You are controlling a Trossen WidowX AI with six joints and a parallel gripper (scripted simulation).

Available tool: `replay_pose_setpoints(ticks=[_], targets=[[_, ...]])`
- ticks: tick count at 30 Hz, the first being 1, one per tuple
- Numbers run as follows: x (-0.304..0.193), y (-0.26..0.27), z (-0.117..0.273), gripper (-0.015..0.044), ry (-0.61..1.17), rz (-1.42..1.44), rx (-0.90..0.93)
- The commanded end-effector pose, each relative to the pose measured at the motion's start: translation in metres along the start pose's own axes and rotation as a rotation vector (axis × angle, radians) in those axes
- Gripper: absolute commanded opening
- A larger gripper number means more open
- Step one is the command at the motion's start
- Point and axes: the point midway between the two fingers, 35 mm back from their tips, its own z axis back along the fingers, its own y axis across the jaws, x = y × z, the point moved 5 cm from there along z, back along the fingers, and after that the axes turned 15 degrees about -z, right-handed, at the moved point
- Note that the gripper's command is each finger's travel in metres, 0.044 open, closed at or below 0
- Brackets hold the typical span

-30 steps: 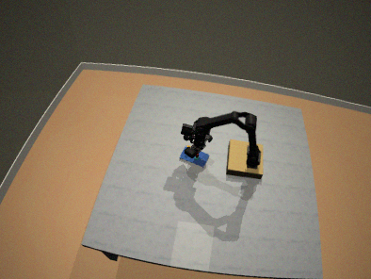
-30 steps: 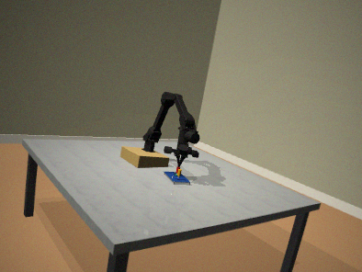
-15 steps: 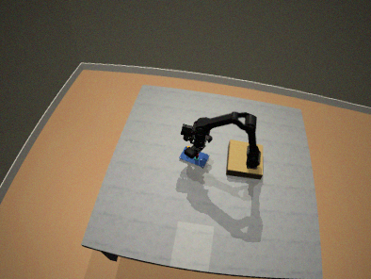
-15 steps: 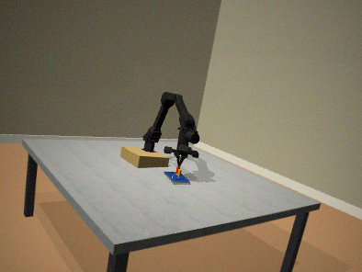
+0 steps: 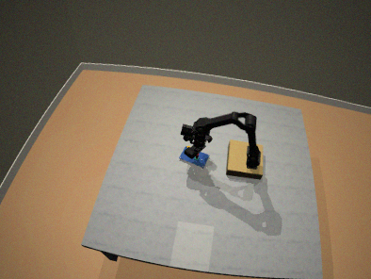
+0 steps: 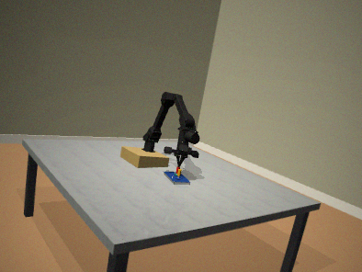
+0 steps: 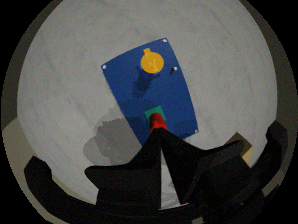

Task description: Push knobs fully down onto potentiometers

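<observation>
The blue circuit board (image 5: 201,161) (image 6: 171,176) (image 7: 172,97) stands on short legs on the grey worktop (image 5: 141,188) (image 6: 184,207) (image 7: 60,75). On one part of it there is the yellow knob (image 6: 179,173) (image 7: 152,62). Well apart from this one, the red knob (image 6: 177,169) (image 7: 158,121) stands over a green part (image 7: 154,111). The end effector (image 6: 178,167) (image 7: 157,131) is clenched, with its tips together right at the top of the red knob, and it grasps nothing. How deep each knob sits, I cannot tell. Near the board is a tan block (image 5: 236,157) (image 6: 133,156) (image 7: 243,143), and the black arm (image 5: 218,121) (image 6: 161,115) rises from it.
</observation>
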Motion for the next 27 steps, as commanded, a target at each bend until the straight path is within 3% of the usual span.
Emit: replay_pose_setpoints(ticks=[1, 27], targets=[[0.001, 0.0006, -0.0116, 0.0, 0.009, -0.003, -0.01], [0.0013, 0.0009, -0.004, 0.0, 0.009, -0.003, -0.01]])
